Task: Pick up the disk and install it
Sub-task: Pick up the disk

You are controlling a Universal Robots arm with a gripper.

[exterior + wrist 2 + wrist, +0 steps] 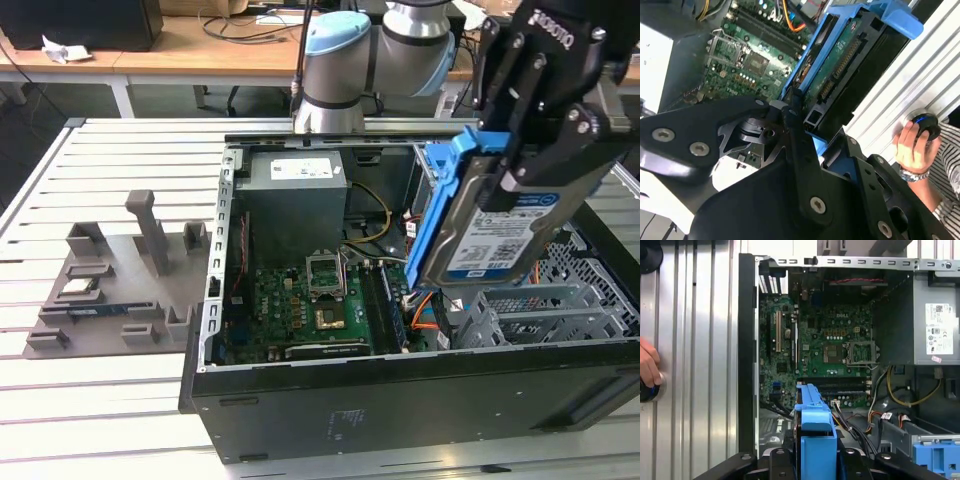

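Exterior view: your gripper [517, 162] is clamped on the disk [490, 245], holding it in the air over the open case [400, 400]. The disk's long axis stands steeply, label outward. The drive cage [530, 315] lies just below its lower end.

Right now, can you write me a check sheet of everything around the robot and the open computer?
Surface: slatted metal table, carrying the open computer case.
Job's things: the disk, tilted, held above the case, not yet seated.
Clutter: grey fixture tray on the table, at the exterior view's left of the case.
Grippers: gripper shut on the disk.
Cables: yellow wires and orange wires inside the case.
Surroundings: a person's hand on a round dark knob; wooden desk behind.
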